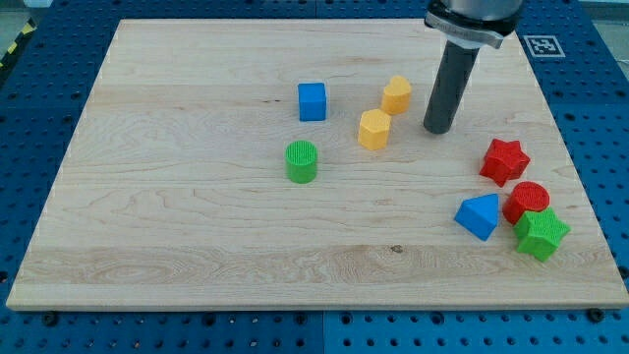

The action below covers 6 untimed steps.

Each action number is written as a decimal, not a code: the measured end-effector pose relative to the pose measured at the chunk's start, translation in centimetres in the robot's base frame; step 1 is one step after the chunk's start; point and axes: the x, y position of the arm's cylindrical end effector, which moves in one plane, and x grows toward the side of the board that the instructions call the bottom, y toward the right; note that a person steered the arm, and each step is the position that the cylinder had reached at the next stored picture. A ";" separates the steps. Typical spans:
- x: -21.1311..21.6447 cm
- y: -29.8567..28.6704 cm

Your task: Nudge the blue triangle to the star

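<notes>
— What kind of place is shown?
— A robotics lab bench: a pale wooden board (197, 246) is laid on a blue perforated metal table (29, 128), with a black-and-white fiducial marker (543, 44) fixed nearby.

A blue cube (312, 101), green cylinder (302, 161) and two yellow blocks (373, 129) (perhaps hexagonal) (397, 95) sit mid-board.

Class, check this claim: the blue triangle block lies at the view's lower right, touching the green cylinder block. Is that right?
Not quite. The camera view shows the blue triangle block at the lower right beside the red cylinder block; the green cylinder block stands apart, mid-board.
</notes>
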 end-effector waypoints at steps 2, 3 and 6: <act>7.9 -0.4; 11.0 1.0; 10.8 3.1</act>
